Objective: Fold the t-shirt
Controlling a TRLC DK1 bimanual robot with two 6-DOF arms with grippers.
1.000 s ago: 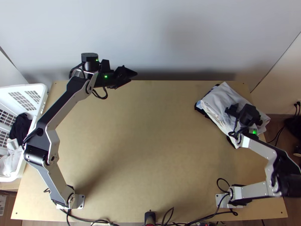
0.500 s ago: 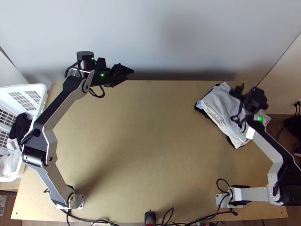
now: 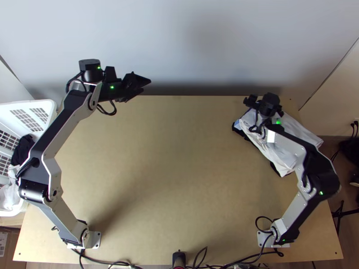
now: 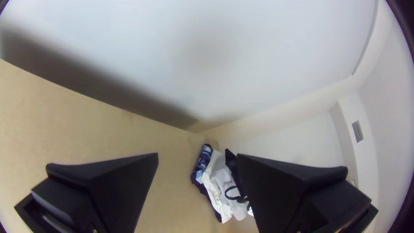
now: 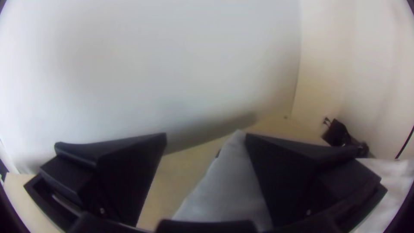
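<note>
The black left gripper (image 4: 198, 155) hangs with jaws parted, unladen; the light wooden table (image 3: 170, 157) offers room rightward. Over the far right corner, the black right gripper (image 5: 206, 135) gapes above the folded white t-shirt (image 3: 274, 154), probably light and limp, best pinched by its inward edge, away from the pale wall (image 3: 179, 45).

We look steeply down from high, well apart from left gripper (image 3: 144, 85) and right gripper (image 3: 268, 104). In wrist views we sit close behind each: left faces obliquely along wall (image 3: 179, 40), right faces it. All views share wall, table (image 3: 170, 157), white cloth (image 3: 269, 150) at right gripper.
</note>
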